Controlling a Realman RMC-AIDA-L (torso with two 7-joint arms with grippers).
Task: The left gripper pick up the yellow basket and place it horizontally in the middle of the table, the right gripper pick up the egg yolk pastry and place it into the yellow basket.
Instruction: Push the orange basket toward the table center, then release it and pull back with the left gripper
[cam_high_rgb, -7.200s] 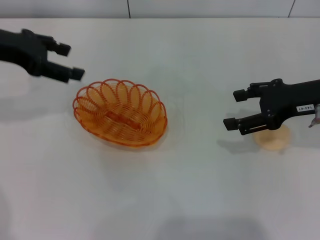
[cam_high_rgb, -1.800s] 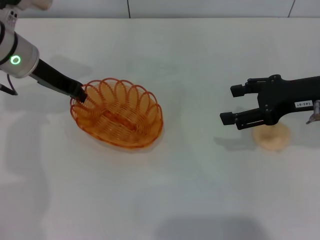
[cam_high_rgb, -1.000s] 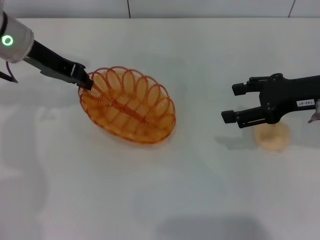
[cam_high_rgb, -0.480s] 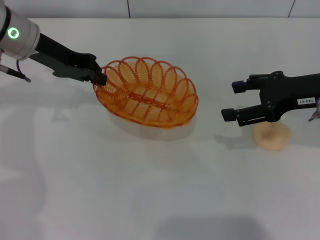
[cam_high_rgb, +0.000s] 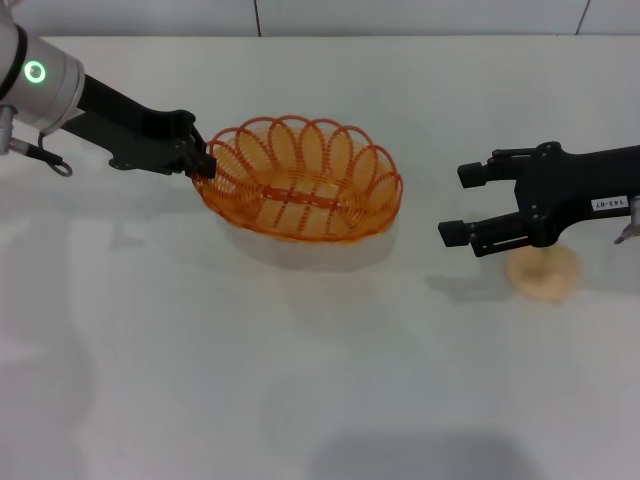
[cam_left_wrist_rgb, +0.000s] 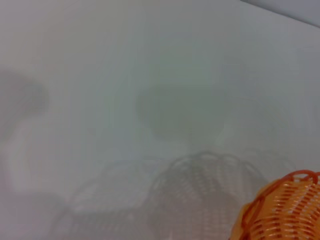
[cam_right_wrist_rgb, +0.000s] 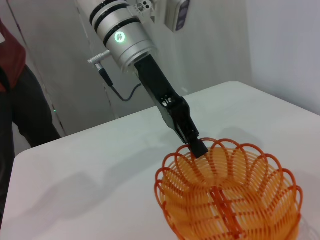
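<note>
Currently the left gripper (cam_high_rgb: 203, 160), a black two-finger tool on a silver-white arm segment with a green ring light, is clamped on the looped rim at the left end of the yellow basket (cam_high_rgb: 300, 180), an orange-yellow translucent oval of thin woven strands. The basket hangs clear of the table (cam_high_rgb: 320, 380), a large plain white flat surface; a pale shadow lies below it. Its long axis runs left to right in the head view, near the table's middle and toward the far side.

In the right wrist view the same gripper (cam_right_wrist_rgb: 198, 149) pinches the scalloped rim of the basket (cam_right_wrist_rgb: 230, 195). The left wrist view shows only one edge of the basket (cam_left_wrist_rgb: 280, 210) above its shadow on the table (cam_left_wrist_rgb: 125, 75).

The right gripper (cam_high_rgb: 463, 203), black with a small white label on its arm, hovers well right of the basket with its two fingers spread and nothing between them. The egg yolk pastry (cam_high_rgb: 543, 274), a small pale peach-beige domed bun, rests on the table beneath that arm, partly covered by it.

Bare white surface lies between the basket and the right gripper, and across the whole near half of the table. The table's far edge runs behind the basket.
</note>
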